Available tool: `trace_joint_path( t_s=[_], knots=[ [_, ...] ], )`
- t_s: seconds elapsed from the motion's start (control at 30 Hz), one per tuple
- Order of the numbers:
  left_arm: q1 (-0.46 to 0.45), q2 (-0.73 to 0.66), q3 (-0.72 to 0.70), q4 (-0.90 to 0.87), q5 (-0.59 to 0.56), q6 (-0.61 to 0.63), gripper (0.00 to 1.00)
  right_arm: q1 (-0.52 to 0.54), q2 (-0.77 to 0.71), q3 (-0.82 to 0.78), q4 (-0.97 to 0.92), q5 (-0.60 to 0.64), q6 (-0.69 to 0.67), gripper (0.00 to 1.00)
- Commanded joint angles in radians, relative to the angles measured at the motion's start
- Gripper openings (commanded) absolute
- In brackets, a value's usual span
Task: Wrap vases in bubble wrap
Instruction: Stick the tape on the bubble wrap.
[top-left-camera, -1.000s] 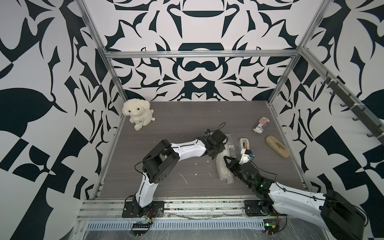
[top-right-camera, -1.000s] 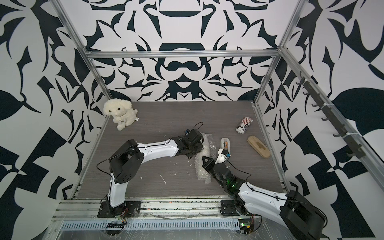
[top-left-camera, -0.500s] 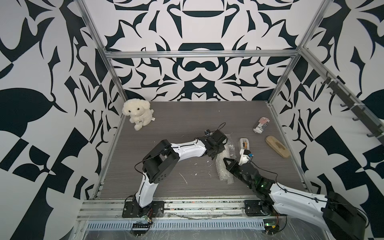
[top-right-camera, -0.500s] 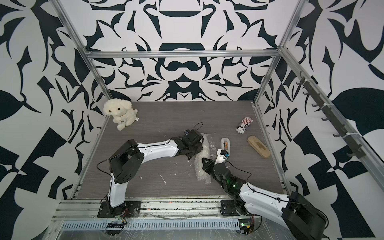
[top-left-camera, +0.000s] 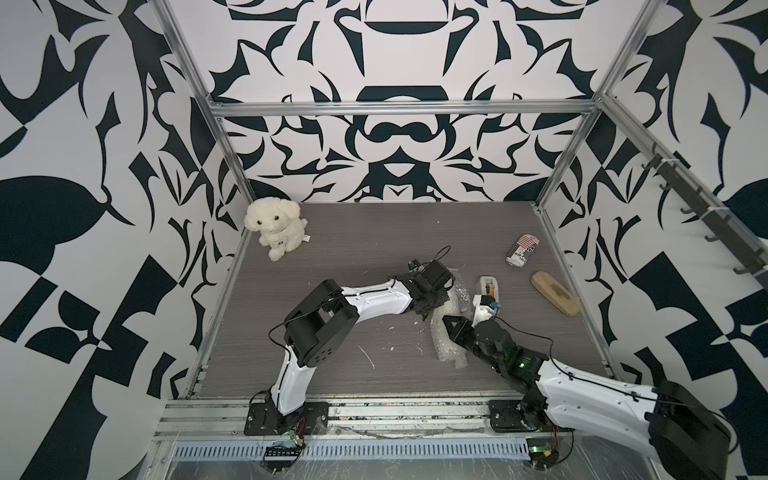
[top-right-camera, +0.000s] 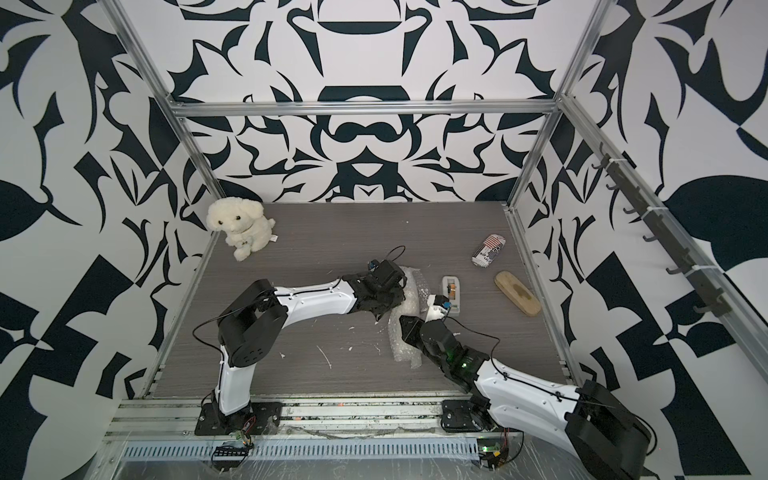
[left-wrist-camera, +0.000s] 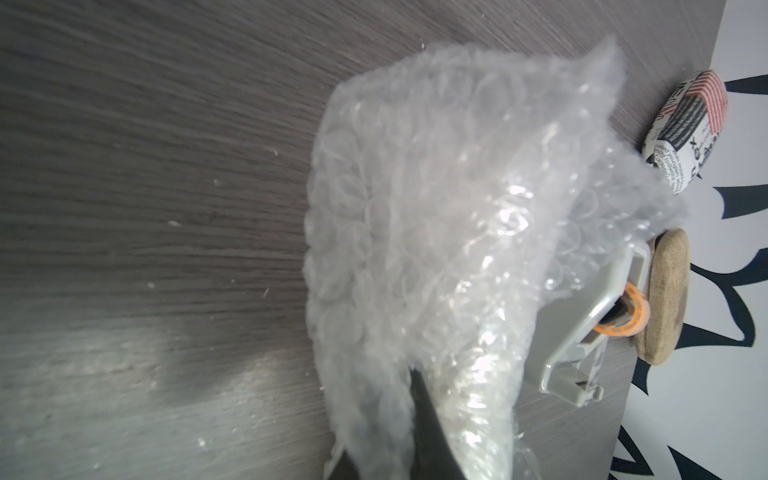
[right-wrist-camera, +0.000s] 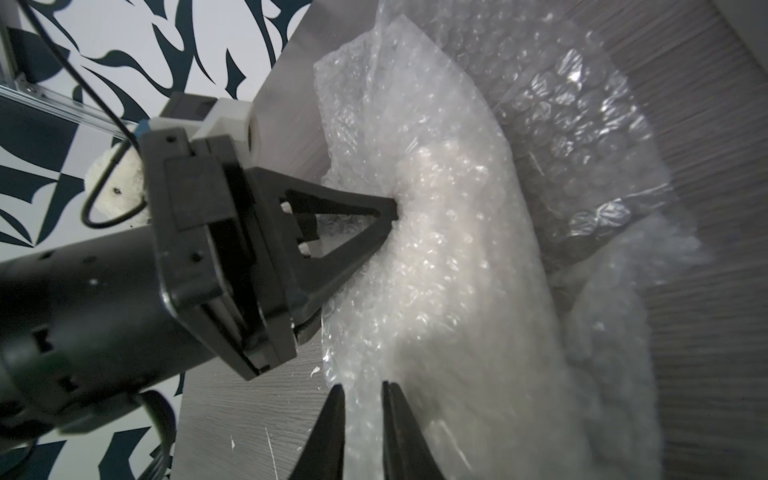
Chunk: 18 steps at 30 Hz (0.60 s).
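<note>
The bubble wrap (top-left-camera: 446, 349) (top-right-camera: 401, 345) lies bunched into a long roll mid-table. The vase is inside it and shows only as a pale bulk (right-wrist-camera: 453, 299) through the plastic. My left gripper (top-left-camera: 432, 309) (top-right-camera: 380, 309) is shut on a fold of the wrap. In the left wrist view the bubble wrap (left-wrist-camera: 436, 208) drapes over that left gripper (left-wrist-camera: 386, 436). In the right wrist view the left gripper's tip (right-wrist-camera: 390, 212) presses into the roll's side. My right gripper (right-wrist-camera: 363, 388) (top-left-camera: 446, 322) stands open by a narrow gap at the roll's middle, a wrap edge lying between its fingers.
A white tape dispenser (top-left-camera: 487, 289) sits just right of the roll. Beyond it lie a striped can (top-left-camera: 523, 250) and a wooden oblong block (top-left-camera: 555, 293) near the right wall. A plush dog (top-left-camera: 274, 226) sits at the back left. Small white scraps litter the table.
The right gripper's jaws have parted from shut to a narrow gap around the wrap's edge. The left gripper has kept its hold and barely moved.
</note>
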Motion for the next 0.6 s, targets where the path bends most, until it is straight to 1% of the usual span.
trace_joint_path(
  t_s=[0.0, 0.17, 0.2, 0.3, 0.4, 0.43, 0.5, 0.57],
  knots=[
    [-0.008, 0.023, -0.046, -0.104, 0.005, -0.005, 0.11, 0.006, 0.034, 0.000, -0.180, -0.006, -0.047, 0.21],
    [-0.009, 0.025, -0.047, -0.102, 0.004, -0.005, 0.10, 0.014, 0.088, 0.053, -0.241, -0.006, -0.080, 0.21],
    [-0.008, 0.025, -0.046, -0.103, 0.004, -0.005, 0.10, 0.018, 0.105, 0.065, -0.254, -0.042, -0.088, 0.22],
    [-0.008, 0.026, -0.044, -0.106, 0.002, -0.004, 0.10, 0.028, 0.158, 0.093, -0.277, -0.054, -0.105, 0.22],
    [-0.008, 0.026, -0.041, -0.114, -0.002, -0.004, 0.10, 0.045, 0.204, 0.129, -0.346, -0.026, -0.110, 0.22],
    [-0.008, 0.028, -0.039, -0.115, -0.002, -0.005, 0.10, 0.054, 0.213, 0.139, -0.360, 0.003, -0.120, 0.22],
    [-0.008, 0.029, -0.036, -0.115, -0.001, -0.005, 0.10, 0.083, 0.219, 0.154, -0.373, 0.051, -0.136, 0.22],
    [-0.008, 0.032, -0.037, -0.113, 0.001, -0.005, 0.10, 0.094, 0.210, 0.163, -0.368, 0.065, -0.157, 0.22]
  ],
)
